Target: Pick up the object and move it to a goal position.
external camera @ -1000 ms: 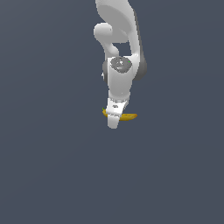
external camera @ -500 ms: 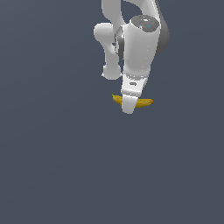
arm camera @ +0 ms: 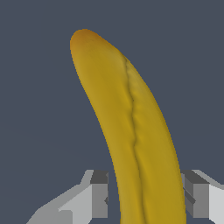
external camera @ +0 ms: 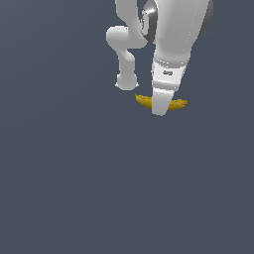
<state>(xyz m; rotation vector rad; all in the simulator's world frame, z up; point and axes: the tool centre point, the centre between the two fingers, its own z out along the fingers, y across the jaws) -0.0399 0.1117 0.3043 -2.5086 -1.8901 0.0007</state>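
Observation:
The yellow banana (external camera: 177, 103) hangs crosswise in my white gripper (external camera: 158, 110), above the plain grey ground. Its tiny green stem end points to the exterior view's left, and its middle is hidden behind the gripper. In the wrist view the banana (arm camera: 135, 127) runs lengthwise between the two fingers (arm camera: 99, 194), with its brownish tip far from the camera. The gripper (arm camera: 146, 194) is shut on the banana near its middle. No goal marker shows in either view.
The arm's white links and grey joint (external camera: 134, 44) rise behind the gripper at the top of the exterior view. The ground (external camera: 74, 188) is a uniform dark grey-blue surface with nothing else on it in view.
The gripper, with the banana in it, has moved up and toward the exterior view's right, and looks larger in the picture. The banana stays level in the grip.

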